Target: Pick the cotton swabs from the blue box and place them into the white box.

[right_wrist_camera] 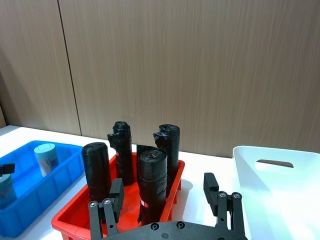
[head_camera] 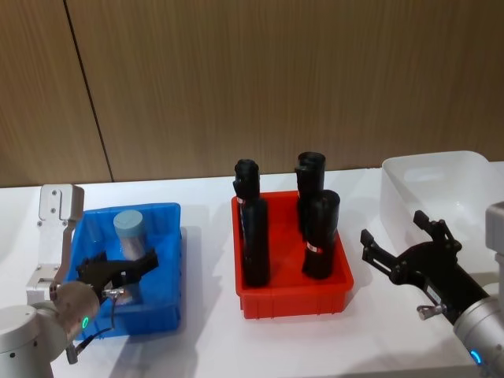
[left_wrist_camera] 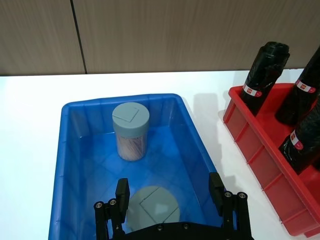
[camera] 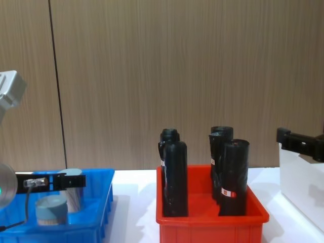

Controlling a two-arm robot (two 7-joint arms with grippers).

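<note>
The left gripper [left_wrist_camera: 169, 188] hangs spread open over the blue box [left_wrist_camera: 65, 150], above the near jar [left_wrist_camera: 152, 207] and gripping nothing. The far jar [left_wrist_camera: 131, 125] stands by the back wall. A red bin [head_camera: 291, 299] of black rolls [head_camera: 254, 236] separates this box from the white box [head_camera: 441, 181], beside which the right gripper [head_camera: 394, 228] hovers open.

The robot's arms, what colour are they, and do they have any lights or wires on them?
The left gripper and the right gripper are black, each with two thin fingers and small silver screws. The left wrist is round and silver-grey, with a little green light and a thin wire. The right wrist is silver-grey too, with a blue light.
</note>
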